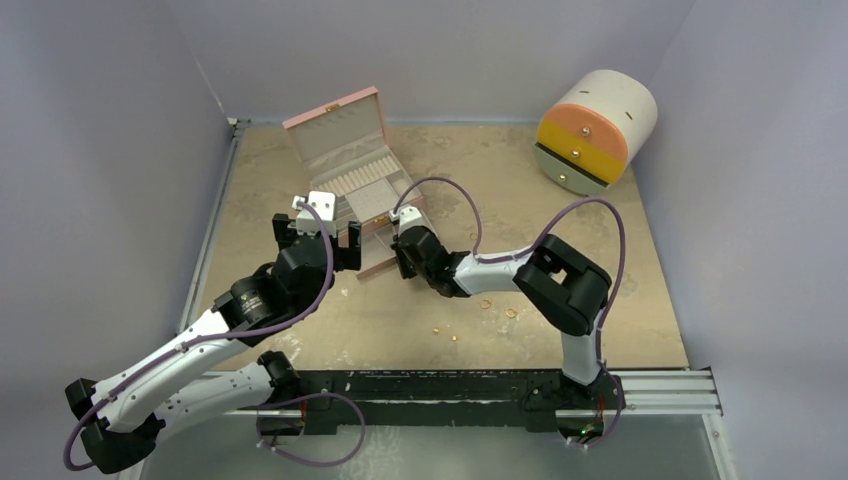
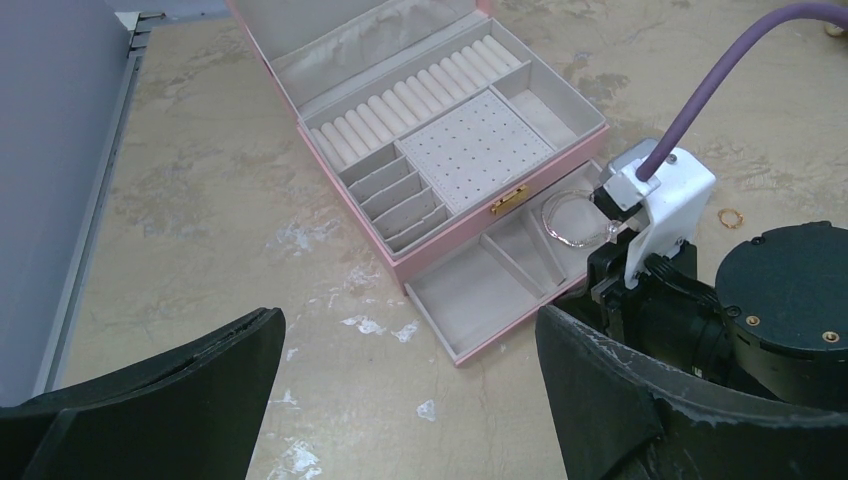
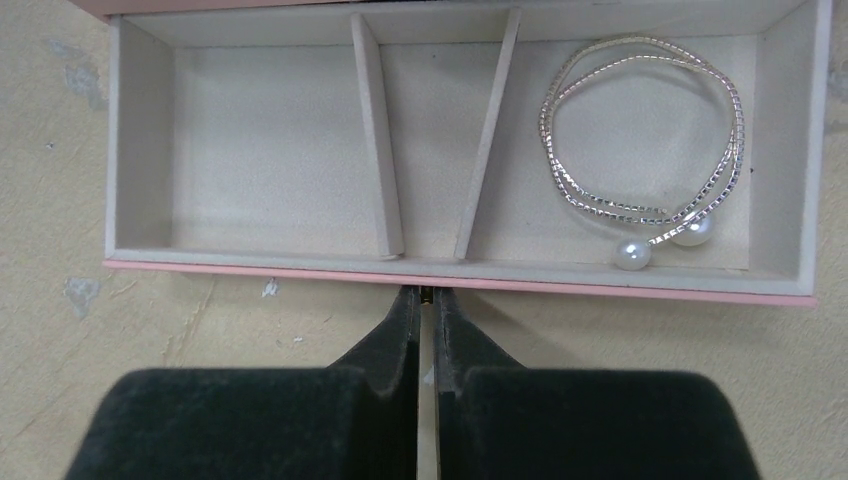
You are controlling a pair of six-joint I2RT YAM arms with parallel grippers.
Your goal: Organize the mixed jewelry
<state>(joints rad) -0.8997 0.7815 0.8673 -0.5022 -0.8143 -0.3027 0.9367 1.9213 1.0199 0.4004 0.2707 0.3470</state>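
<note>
Right tool [image 3: 427, 295] stays out of nothing visible, clenched at the drawer [image 3: 260, 150] front, left tool [image 2: 405, 330] gapes; one bracelet [image 3: 640, 140] lies in the drawer, gold pieces [image 1: 485, 303] sit loose on the surface [image 1: 380, 320]: sorting seems barely begun.

Mottled beige table [image 1: 400, 335]: pink box [image 1: 352, 172], drum organiser [image 1: 597, 130], gold pieces [image 1: 487, 303].

Left arm [image 1: 190, 350] and right arm [image 1: 560, 280] both reach forward, converging toward the centre.

Left gripper [image 2: 410, 400]: jaws spread wide, nothing between them, wrist pitched downward. Right gripper [image 3: 427, 310]: fingers [image 3: 400, 330] drawn together, only a slim gap at the tips, wrist low and angled inward from a raised elbow. It lies just ahead of the left claw's right finger, apart from it.
</note>
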